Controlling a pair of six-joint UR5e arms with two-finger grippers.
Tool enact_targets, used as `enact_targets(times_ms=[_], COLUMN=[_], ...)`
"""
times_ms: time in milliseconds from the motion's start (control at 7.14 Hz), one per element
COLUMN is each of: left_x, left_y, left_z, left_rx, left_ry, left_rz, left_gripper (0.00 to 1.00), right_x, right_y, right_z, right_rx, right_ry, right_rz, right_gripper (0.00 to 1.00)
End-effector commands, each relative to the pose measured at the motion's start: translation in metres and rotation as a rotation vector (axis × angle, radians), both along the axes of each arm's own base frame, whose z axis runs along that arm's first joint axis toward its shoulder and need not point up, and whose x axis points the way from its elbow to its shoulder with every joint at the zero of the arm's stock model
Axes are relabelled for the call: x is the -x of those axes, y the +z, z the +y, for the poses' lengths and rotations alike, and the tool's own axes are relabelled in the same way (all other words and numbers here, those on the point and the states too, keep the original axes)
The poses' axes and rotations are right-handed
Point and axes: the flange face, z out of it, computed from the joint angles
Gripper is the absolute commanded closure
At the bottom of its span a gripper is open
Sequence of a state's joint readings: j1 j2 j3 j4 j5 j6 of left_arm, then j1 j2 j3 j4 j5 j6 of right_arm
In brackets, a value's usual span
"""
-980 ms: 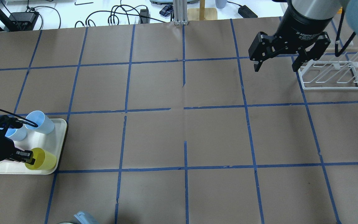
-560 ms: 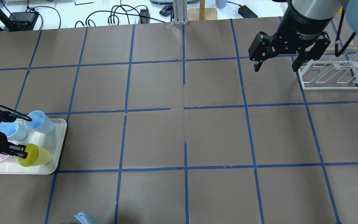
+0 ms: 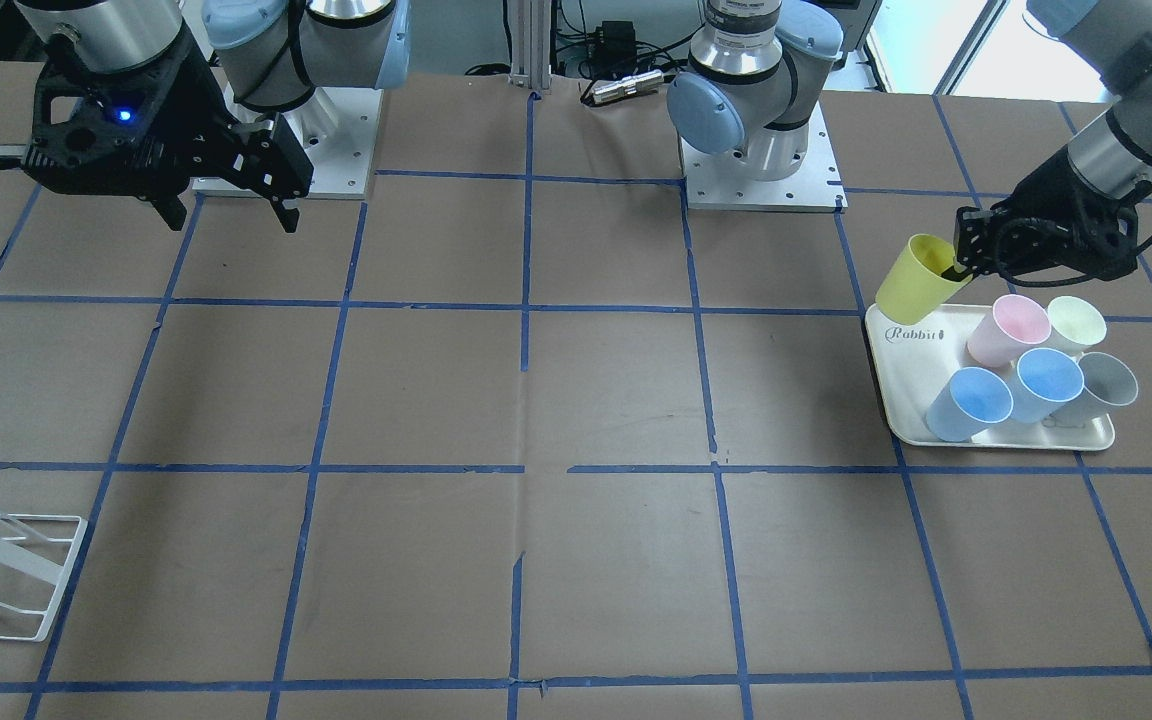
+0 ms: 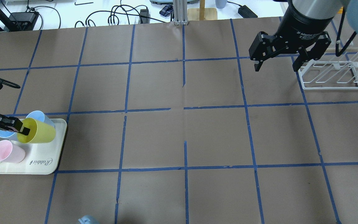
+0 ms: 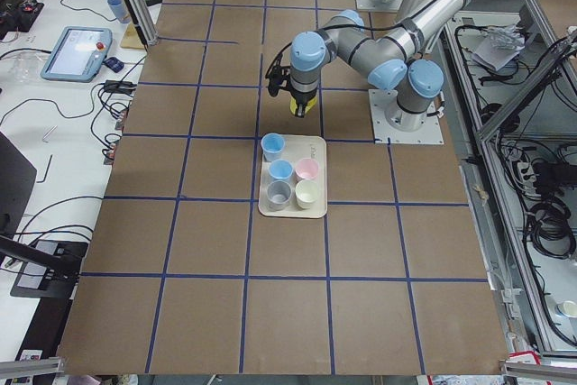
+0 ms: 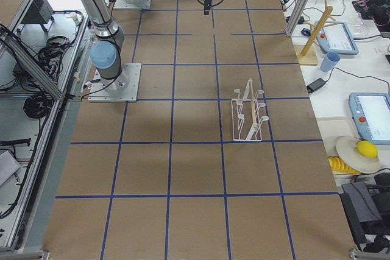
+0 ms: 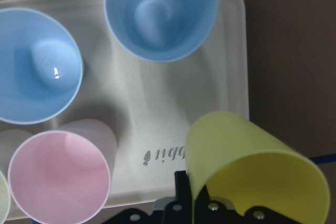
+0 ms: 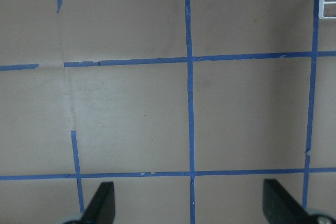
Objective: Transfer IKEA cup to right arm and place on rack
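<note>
One yellow cup (image 3: pixel 916 278) hangs in the air, pinched at its rim by the left gripper (image 3: pixel 956 265). The jaws are nearly closed on the wall, one finger inside the mouth and one outside. The cup is tilted far over. Its mouth is turned up and toward the gripper, and its base points toward the table's middle, so the long axis runs across the table rather than upright.

From overhead the cup covers part of a blue cup (image 4: pixel 39 115) and seems to sit over the tray (image 4: pixel 42 155). The front view places it instead at the tray's robot-side corner, partly past the edge. The front view also shows the finger flat against the inner wall.

Five other cups stand upright on the tray.

The right gripper (image 4: pixel 276 69) is spread wide and empty. It hovers some way from the rack (image 4: pixel 330 74), well apart from the yellow cup. The front view cuts the rack off, while the right side view shows it whole.
</note>
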State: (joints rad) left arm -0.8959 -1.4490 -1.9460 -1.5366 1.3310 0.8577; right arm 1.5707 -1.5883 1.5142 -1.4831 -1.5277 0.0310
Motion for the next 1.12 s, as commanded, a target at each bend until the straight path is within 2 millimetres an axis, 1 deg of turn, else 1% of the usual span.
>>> enact_targets(times_ms=[0, 140, 280, 420, 560, 700, 840, 980], left_x=[0.067, 0.096, 0.121, 0.15, 0.19, 0.227, 0.257, 0.274], left_y=[0.029, 0.031, 0.032, 0.037, 0.043, 0.049, 0.058, 0.066], left_z=[-0.008, -0.008, -0.011, -0.013, -0.017, -0.026, -0.029, -0.033], left_rx=[-0.021, -0.032, -0.044, -0.05, -0.046, -0.079, -0.102, -0.117], left_ry=[-0.01, -0.008, 0.079, 0.125, 0.14, 0.222, 0.244, 0.288], left_rz=[0.191, 0.314, 0.52, 0.682, 0.812, 0.959, 1.047, 1.143], left_gripper=[1.0, 1.0, 1.0, 1.0, 1.0, 1.0, 1.0, 1.0], right_x=[0.004, 0.009, 0.013, 0.013, 0.013, 0.013, 0.013, 0.013], right_y=[0.001, 0.001, 0.002, 0.003, 0.003, 0.003, 0.002, 0.002], right_z=[-0.003, -0.005, -0.006, -0.005, -0.005, -0.005, -0.005, -0.005], right_rx=[0.0, -0.004, -0.002, -0.001, -0.001, -0.001, -0.002, -0.003], right_ry=[-0.012, -0.015, -0.015, -0.015, -0.017, -0.017, -0.015, -0.017], right_rz=[-0.014, -0.012, -0.014, -0.014, -0.014, -0.014, -0.014, -0.014], right_gripper=[0.0, 0.0, 0.0, 0.0, 0.0, 0.0, 0.0, 0.0])
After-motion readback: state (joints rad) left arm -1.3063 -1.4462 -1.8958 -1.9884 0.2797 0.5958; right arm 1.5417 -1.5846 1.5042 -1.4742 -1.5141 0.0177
